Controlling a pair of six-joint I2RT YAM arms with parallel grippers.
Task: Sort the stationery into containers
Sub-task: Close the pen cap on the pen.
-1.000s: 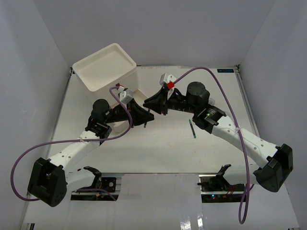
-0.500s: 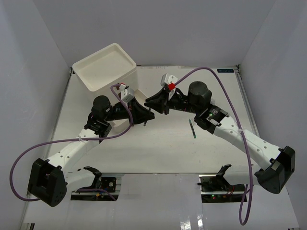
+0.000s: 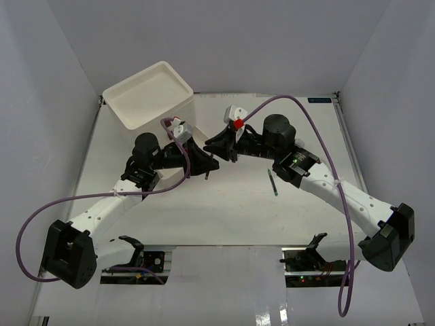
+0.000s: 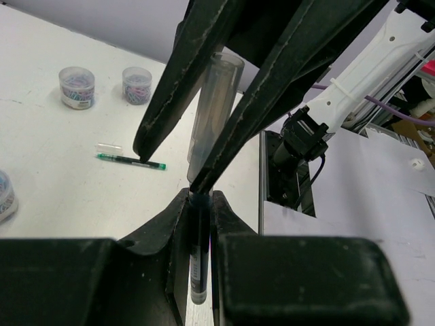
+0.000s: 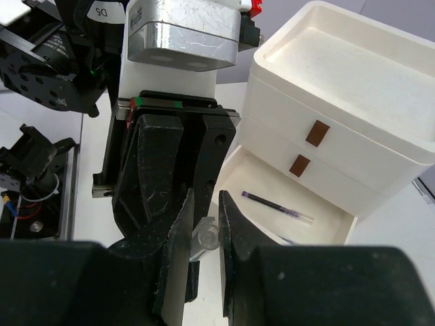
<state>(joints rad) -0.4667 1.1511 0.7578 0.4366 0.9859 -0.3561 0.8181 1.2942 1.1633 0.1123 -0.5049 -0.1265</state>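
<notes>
My left gripper [image 4: 198, 197] is shut on the dark barrel of a pen [image 4: 198, 261]. My right gripper [image 5: 206, 204] is closed round that pen's clear cap [image 5: 206, 236], tip to tip with the left one above the table's middle. In the top view the left gripper [image 3: 206, 165] and right gripper [image 3: 216, 147] meet just in front of the white drawer unit [image 3: 153, 98]. Its bottom drawer [image 5: 265, 178] is open and holds a purple pen [image 5: 275, 206]. A green pen [image 3: 273, 183] lies on the table. The tape rings are out of view.
In the left wrist view two clear jars [image 4: 76, 85] [image 4: 136, 83] stand beyond the green pen [image 4: 129, 160], a third jar [image 4: 3, 197] shows at the left edge, and a small pale stick [image 4: 109, 146] lies by the pen. The two upper drawers [image 5: 319, 139] are closed.
Both grippers stay joined at the pen. The left wrist has shifted slightly toward the back; the right arm has barely moved.
</notes>
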